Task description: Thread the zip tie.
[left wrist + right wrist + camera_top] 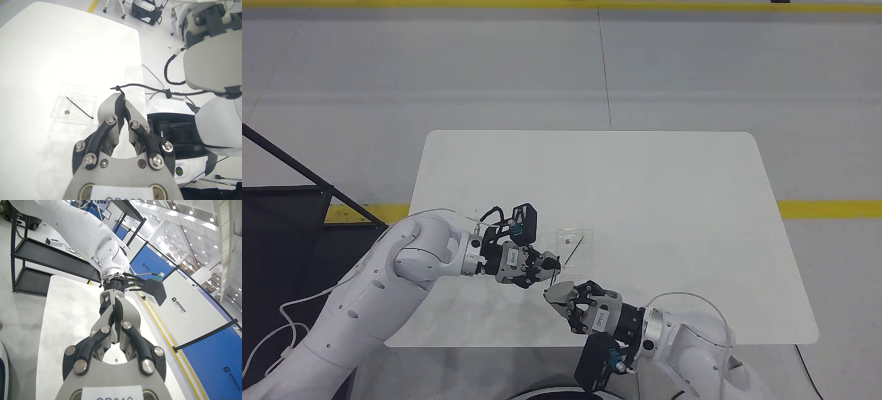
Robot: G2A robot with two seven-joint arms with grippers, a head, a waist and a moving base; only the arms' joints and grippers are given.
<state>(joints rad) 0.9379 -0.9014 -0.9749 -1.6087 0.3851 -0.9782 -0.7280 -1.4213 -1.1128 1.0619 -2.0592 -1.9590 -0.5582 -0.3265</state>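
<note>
Two zip ties: held tie point(117, 88) in clamped left jaws, spare tie point(79, 108) in tray point(56, 103); right jaws closed

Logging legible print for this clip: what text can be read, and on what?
Left gripper label: cut off by the frame edge, unreadable.
Right gripper label: likewise cut off.
Blue panel and white panel: a brand logo, repeated, not quoted here.
Table, zip tie: no print.

A thin black plastic zip tie point(123, 95) is held upright in the left gripper point(122, 108), small head on top; a second black tie point(79, 108) is laid flat in a clear shallow tray point(56, 106)
</note>
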